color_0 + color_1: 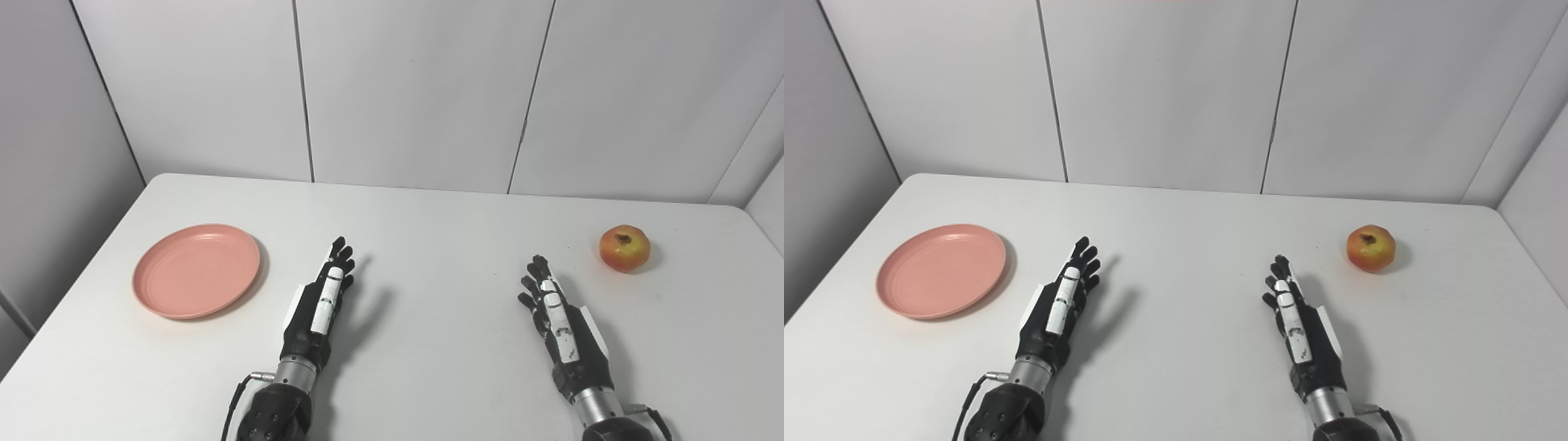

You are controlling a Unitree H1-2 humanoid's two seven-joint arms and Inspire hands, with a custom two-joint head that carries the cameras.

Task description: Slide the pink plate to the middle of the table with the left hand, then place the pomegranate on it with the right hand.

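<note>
A round pink plate (196, 270) lies empty on the left side of the white table (429, 245). A red-yellow pomegranate (624, 248) sits on the right side, crown up. My left hand (321, 300) is open with its fingers stretched forward, a little right of the plate and apart from it. My right hand (557, 318) is open with its fingers stretched forward, left of and nearer than the pomegranate, apart from it. Both hands hold nothing.
Grey wall panels (416, 92) stand close behind the table's far edge and along both sides. The table's left edge runs just past the plate.
</note>
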